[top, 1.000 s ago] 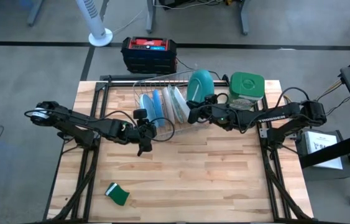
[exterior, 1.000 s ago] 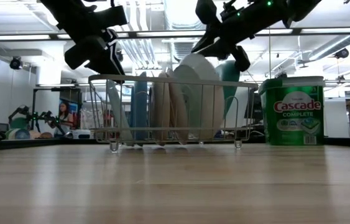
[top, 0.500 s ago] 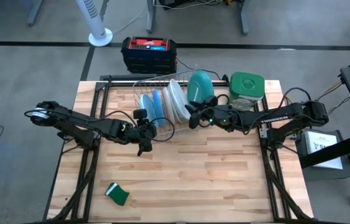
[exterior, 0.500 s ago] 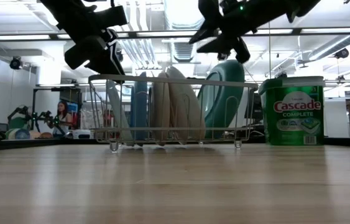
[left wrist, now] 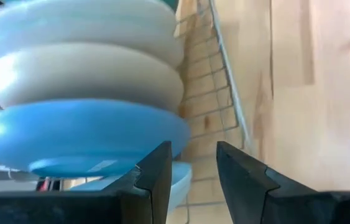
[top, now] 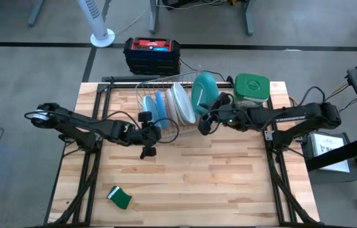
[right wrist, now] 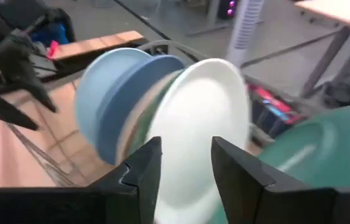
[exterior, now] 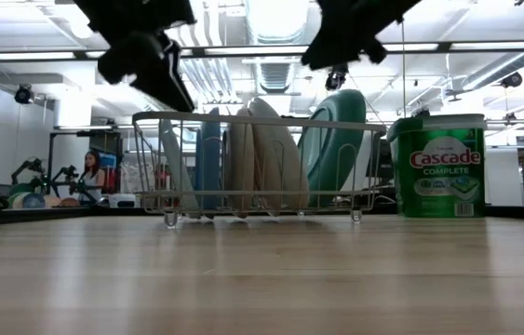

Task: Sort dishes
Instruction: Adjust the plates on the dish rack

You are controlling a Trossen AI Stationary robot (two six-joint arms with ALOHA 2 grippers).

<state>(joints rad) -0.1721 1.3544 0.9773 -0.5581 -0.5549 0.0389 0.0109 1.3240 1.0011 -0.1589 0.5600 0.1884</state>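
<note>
A wire dish rack [top: 165, 85] stands near the table's far edge with plates on edge in it. Light blue plates [top: 155, 105] are at its left, white plates [top: 181, 104] in the middle, and a large teal-backed plate [top: 203, 88] at its right. In the low view the white plates [exterior: 266, 154] lean left and the teal plate [exterior: 334, 149] stands by the rack's right end. My left gripper [top: 151, 132] is open just near of the rack's left part, facing the blue plate [left wrist: 81, 134]. My right gripper [top: 202, 123] is open near of the rack's right part, facing a white plate [right wrist: 202, 124].
A green-lidded clear container [top: 251, 88] stands right of the rack, close to my right arm. A small green sponge [top: 120, 197] lies near the table's near left corner. A black and red box [top: 152, 54] sits on the floor beyond the far edge. Bare wood [top: 197, 177] fills the near half.
A second ago my right gripper held a white plate up beside the teal plate. It has let the plate go. The plate now leans left against the other white plates in the rack. The gripper has drawn back toward the near edge and the right.
</note>
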